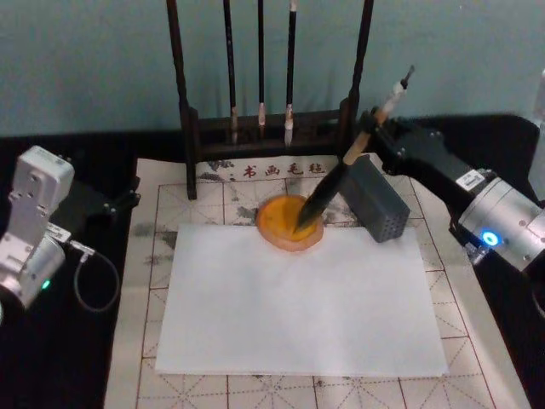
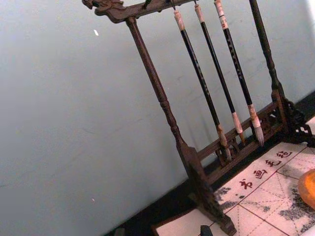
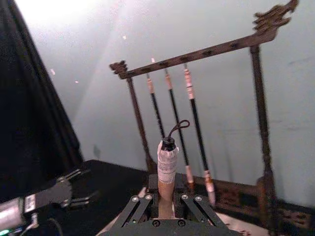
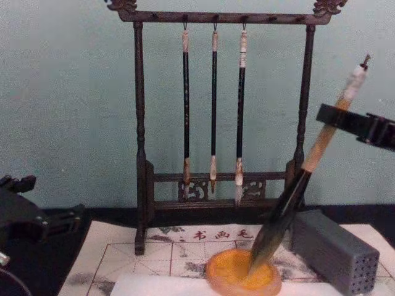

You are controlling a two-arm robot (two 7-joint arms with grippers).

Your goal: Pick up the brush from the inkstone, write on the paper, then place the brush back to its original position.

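The right gripper (image 1: 372,128) is closed narrowly on the tan wooden handle of the large calligraphy brush (image 1: 341,175), just below its white cap. The brush leans with its dark bristle tip resting in the small round orange-amber inkstone (image 1: 271,223), which sits at the far edge of the white paper sheet (image 1: 298,307). The left gripper (image 1: 123,201) sits parked to the left with its fingers apart, holding nothing.

Black right gripper (image 1: 369,129), silver forearm (image 1: 502,217), blue light — left arm (image 1: 34,221) silver, green light.
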